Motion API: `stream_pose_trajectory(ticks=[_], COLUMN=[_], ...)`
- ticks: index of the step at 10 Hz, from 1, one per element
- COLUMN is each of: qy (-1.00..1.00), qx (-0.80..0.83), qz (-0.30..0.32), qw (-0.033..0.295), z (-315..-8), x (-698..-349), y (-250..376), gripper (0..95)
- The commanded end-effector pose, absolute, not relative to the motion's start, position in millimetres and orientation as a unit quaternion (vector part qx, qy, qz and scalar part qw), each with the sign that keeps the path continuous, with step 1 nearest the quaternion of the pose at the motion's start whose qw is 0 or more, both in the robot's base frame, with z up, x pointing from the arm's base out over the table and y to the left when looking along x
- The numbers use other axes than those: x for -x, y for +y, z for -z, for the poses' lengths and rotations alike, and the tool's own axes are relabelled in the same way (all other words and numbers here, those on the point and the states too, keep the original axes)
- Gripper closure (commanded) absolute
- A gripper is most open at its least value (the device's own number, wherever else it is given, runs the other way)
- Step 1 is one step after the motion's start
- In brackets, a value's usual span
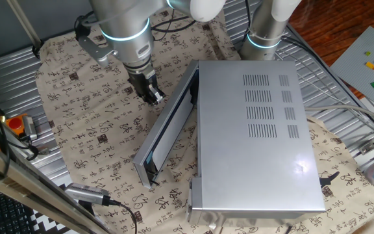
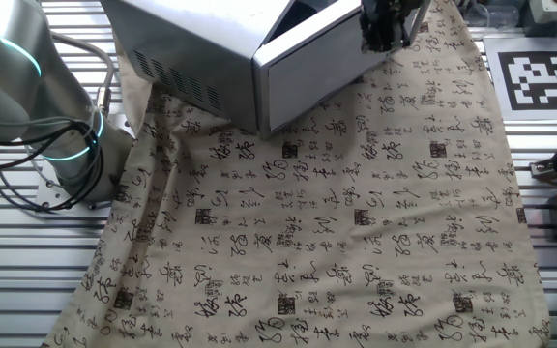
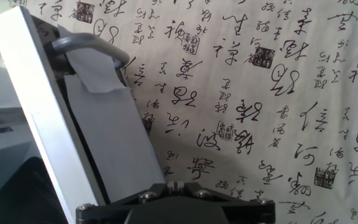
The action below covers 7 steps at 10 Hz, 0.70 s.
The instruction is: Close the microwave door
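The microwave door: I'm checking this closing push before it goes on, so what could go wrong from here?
The microwave door is partly open, and the gripper is by its outer face about midway along, where a push has fair leverage but may slide off. The microwave stands on a loose patterned cloth, so the whole box may shift instead. The door's handle could snag the gripper.
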<state>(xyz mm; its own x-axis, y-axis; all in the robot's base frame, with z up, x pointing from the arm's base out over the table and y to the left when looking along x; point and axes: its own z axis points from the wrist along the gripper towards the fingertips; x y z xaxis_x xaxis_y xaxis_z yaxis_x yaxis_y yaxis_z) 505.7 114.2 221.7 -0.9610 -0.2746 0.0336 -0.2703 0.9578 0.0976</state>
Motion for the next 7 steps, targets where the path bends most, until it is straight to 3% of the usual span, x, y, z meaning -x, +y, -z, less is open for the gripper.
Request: stream_pose_trajectory(ticks=[1, 7], qy=[-0.989, -0.990], qx=[-0.139, -0.134], qz=[0.045, 0.050], qw=[0.020, 0.018], z=[-221.3, -221.3], x=[-503.6, -503.6], y=[113.1, 113.1], gripper=[95.0, 95.0])
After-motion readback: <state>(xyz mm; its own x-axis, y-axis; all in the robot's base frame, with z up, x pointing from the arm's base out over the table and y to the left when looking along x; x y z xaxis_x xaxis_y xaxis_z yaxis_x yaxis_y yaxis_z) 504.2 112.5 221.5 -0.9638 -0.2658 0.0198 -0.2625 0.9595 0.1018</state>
